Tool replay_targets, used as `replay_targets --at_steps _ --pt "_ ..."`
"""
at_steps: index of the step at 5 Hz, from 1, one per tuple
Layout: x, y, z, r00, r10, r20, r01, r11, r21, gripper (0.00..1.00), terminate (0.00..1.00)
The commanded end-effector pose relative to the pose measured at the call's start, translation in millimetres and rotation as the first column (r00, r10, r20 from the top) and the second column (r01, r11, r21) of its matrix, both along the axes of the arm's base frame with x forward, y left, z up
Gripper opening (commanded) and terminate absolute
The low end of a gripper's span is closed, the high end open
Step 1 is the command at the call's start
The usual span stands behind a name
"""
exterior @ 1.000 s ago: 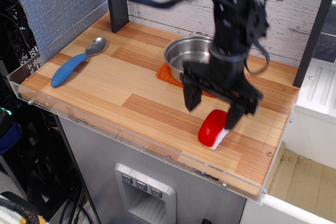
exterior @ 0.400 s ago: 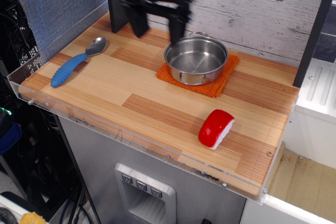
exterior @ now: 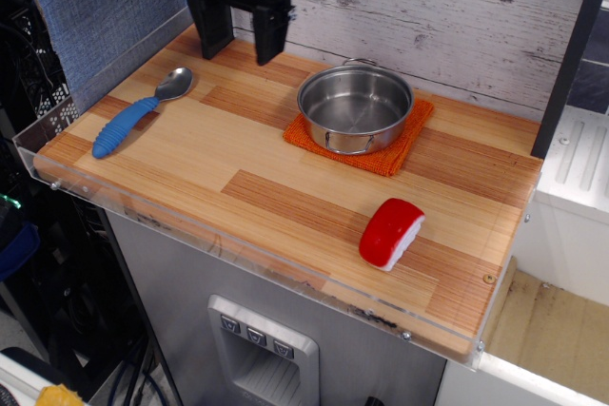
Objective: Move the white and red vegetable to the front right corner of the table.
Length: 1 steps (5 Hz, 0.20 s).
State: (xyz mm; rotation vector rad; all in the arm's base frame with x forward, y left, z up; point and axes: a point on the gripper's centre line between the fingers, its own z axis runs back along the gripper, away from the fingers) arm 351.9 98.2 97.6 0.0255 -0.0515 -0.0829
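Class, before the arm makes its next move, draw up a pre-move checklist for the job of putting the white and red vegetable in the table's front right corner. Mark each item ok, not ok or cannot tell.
1. The white and red vegetable lies on the table near the front right corner: ok.
2. The vegetable is free of the gripper: ok, the gripper is at the back left, far from it.
3. The gripper is open and holds nothing: ok.
4. The vegetable sits inside the clear rim: ok.
5. The steel pot rests on the orange cloth, apart from the vegetable: ok.
6. The vegetable is steady and will not roll: cannot tell.
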Motion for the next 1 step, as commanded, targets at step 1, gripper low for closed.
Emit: replay_targets --at_steps 1 --pt "-0.4 5.4 16.7 0.999 0.001 0.047 -0.002 1.0 0.016 1.0 1.0"
